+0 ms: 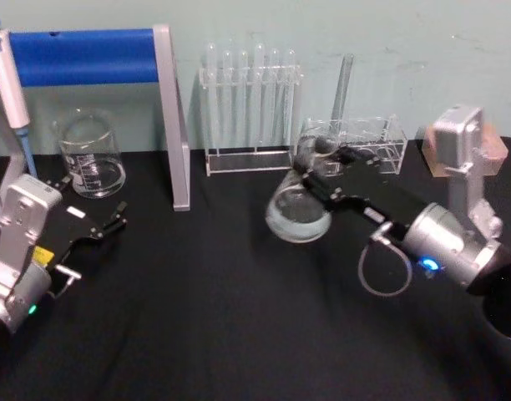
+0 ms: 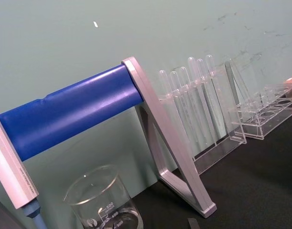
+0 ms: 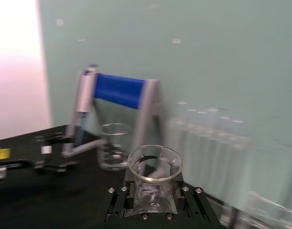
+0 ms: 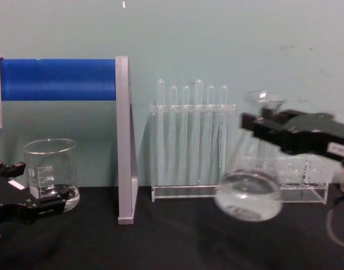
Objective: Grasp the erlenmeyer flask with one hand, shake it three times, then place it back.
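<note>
The erlenmeyer flask (image 1: 299, 213) is clear glass and hangs off the black table, tilted, with its wide base lower and blurred. In the chest view the flask (image 4: 249, 194) floats in front of the racks, its neck rising into the black jaws. My right gripper (image 1: 320, 164) reaches in from the right and is shut on the flask's neck just under the flared rim. The right wrist view looks down the flask's rim (image 3: 154, 163) held in the right gripper (image 3: 153, 194). My left gripper (image 1: 112, 220) rests open at the table's left, near the beaker.
A glass beaker (image 1: 91, 157) stands at the back left under a stand with a blue bar (image 1: 80, 56). A rack of test tubes (image 1: 251, 109) and a low clear rack (image 1: 376, 142) line the back wall. A pipette (image 1: 9, 83) hangs far left.
</note>
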{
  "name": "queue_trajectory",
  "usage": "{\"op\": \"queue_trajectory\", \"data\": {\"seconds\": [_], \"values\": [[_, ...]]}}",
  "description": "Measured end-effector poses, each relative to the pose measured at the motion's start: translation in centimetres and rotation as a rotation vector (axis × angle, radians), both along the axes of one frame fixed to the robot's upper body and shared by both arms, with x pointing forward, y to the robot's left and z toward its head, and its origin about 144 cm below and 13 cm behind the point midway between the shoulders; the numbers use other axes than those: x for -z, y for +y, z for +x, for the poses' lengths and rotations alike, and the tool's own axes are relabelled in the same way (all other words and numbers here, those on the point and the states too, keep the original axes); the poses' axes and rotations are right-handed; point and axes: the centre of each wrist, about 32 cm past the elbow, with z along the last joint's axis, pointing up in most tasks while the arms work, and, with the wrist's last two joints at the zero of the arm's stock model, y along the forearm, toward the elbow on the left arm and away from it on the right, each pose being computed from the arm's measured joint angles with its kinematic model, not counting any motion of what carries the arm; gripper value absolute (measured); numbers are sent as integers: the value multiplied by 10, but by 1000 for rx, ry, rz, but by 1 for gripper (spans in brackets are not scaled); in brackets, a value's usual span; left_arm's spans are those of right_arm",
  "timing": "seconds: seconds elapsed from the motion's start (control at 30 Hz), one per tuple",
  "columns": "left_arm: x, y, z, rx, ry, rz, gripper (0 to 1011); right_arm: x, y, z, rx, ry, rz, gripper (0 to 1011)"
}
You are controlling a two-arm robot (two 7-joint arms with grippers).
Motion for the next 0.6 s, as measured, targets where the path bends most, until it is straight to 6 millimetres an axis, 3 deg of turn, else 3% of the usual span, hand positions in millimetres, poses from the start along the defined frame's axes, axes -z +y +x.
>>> {"op": "queue_trajectory", "data": {"seconds": [0.6], "values": [[0, 0, 0, 0, 0, 0, 1001, -4, -63, -23, 353, -16, 15, 456]]}}
